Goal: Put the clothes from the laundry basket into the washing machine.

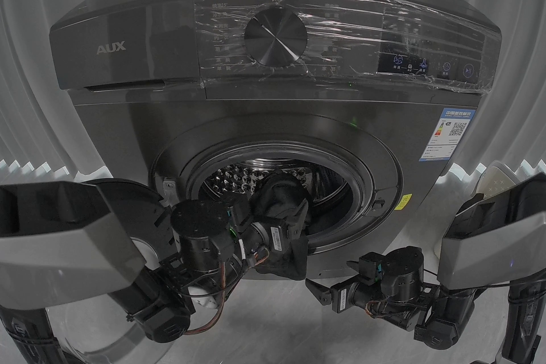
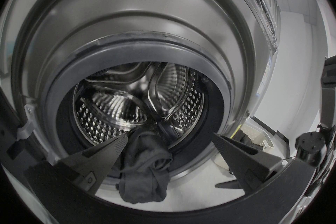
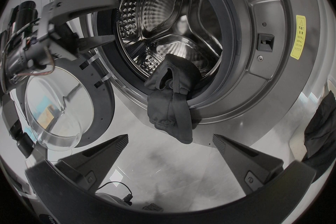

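A grey front-loading washing machine [image 1: 273, 115] is seen from the front, with its round glass door [image 3: 66, 105] swung open to the robot's left. A dark garment [image 2: 145, 168] is draped over the lower lip of the opening. Part of it lies inside the steel drum [image 2: 115, 109], and part hangs down outside over the rubber seal.

The left gripper [image 2: 169, 136] is held just in front of the opening, directly before the garment. Its two fingers are spread wide apart, and nothing is gripped between them.

The right gripper [image 3: 169, 137] is held lower and further right, below the opening and angled down toward the machine. Its fingers are likewise spread wide, and nothing is held.

To the right of the machine a white laundry basket [image 2: 260, 139] is placed, with more dark clothes [image 3: 320, 130] lying in it.
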`<state>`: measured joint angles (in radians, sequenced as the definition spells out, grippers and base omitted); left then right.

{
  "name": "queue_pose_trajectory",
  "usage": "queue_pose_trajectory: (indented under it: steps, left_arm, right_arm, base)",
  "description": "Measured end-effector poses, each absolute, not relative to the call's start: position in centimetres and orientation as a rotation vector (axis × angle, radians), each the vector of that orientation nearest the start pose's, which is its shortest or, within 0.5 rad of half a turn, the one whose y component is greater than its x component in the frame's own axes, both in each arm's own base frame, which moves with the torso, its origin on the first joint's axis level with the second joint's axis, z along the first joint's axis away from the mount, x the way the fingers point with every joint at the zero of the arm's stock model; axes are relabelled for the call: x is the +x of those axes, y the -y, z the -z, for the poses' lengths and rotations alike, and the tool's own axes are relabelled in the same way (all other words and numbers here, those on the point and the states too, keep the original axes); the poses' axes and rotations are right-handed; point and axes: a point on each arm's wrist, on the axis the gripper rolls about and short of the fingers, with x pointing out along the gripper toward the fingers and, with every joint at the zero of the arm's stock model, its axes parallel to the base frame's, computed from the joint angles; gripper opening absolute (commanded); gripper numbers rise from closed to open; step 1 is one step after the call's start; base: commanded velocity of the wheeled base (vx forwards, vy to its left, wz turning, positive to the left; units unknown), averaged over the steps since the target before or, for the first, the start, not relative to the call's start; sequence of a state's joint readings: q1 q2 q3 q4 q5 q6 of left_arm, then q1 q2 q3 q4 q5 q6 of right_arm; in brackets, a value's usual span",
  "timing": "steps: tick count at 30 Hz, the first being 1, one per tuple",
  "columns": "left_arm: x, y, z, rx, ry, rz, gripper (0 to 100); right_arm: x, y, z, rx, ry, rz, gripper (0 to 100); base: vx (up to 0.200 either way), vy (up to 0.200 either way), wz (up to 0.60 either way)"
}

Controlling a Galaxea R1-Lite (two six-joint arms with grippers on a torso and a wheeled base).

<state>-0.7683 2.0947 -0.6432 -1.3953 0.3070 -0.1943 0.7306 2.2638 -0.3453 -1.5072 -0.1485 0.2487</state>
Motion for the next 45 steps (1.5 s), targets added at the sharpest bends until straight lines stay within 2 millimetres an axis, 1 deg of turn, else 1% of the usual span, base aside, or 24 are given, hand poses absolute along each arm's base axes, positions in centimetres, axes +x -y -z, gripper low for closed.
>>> queue_pose_trajectory:
  steps: [5,7,10,17,22,33,38,39,42,45]
  left_arm:
    - [27.4,23.7,-7.7,-0.136,-0.066,0.439,100]
    - [27.9,23.6,-6.9,-0.116,-0.096,0.428,100]
    - [29.1,23.3,-5.4,-0.067,-0.188,0.393,100]
    - [31.1,23.2,-4.5,-0.032,-0.276,0.355,100]
    - [32.2,23.3,-3.9,-0.026,-0.331,0.37,100]
    - [35.7,24.2,-2.6,-0.048,-0.339,0.369,100]
    - [37.2,24.6,-1.4,-0.05,-0.365,0.353,100]
    - [37.3,24.7,-1.2,-0.051,-0.368,0.352,0]
    - [37.7,24.9,-0.5,-0.052,-0.375,0.349,0]
    - [38.1,24.9,-0.4,-0.059,-0.365,0.347,0]
  right_arm:
    - [22.0,-19.5,0.0,0.063,-0.453,-0.522,100]
    - [21.9,-19.5,0.0,0.064,-0.455,-0.523,100]
    - [21.8,-19.5,0.0,0.064,-0.459,-0.522,100]
    - [21.7,-19.4,0.1,0.061,-0.465,-0.521,100]
    - [21.6,-19.4,0.1,0.06,-0.465,-0.521,100]
    - [21.7,-19.4,-0.1,0.065,-0.46,-0.521,100]
    - [21.6,-19.3,-0.3,0.069,-0.456,-0.521,100]
    - [21.6,-19.3,-0.3,0.07,-0.456,-0.521,100]
    - [21.6,-19.3,-0.4,0.072,-0.45,-0.522,100]
    - [21.6,-19.3,-0.4,0.073,-0.448,-0.522,100]
  base:
    - [0.0,0.0,0.0]
    - [0.0,0.0,0.0]
    - [0.0,0.0,0.0]
    - [0.0,0.0,0.0]
    - [0.0,0.0,0.0]
    - [0.0,0.0,0.0]
    - [0.0,0.0,0.0]
    - [0.0,0.0,0.0]
    - [0.0,0.0,0.0]
    - [0.0,0.0,0.0]
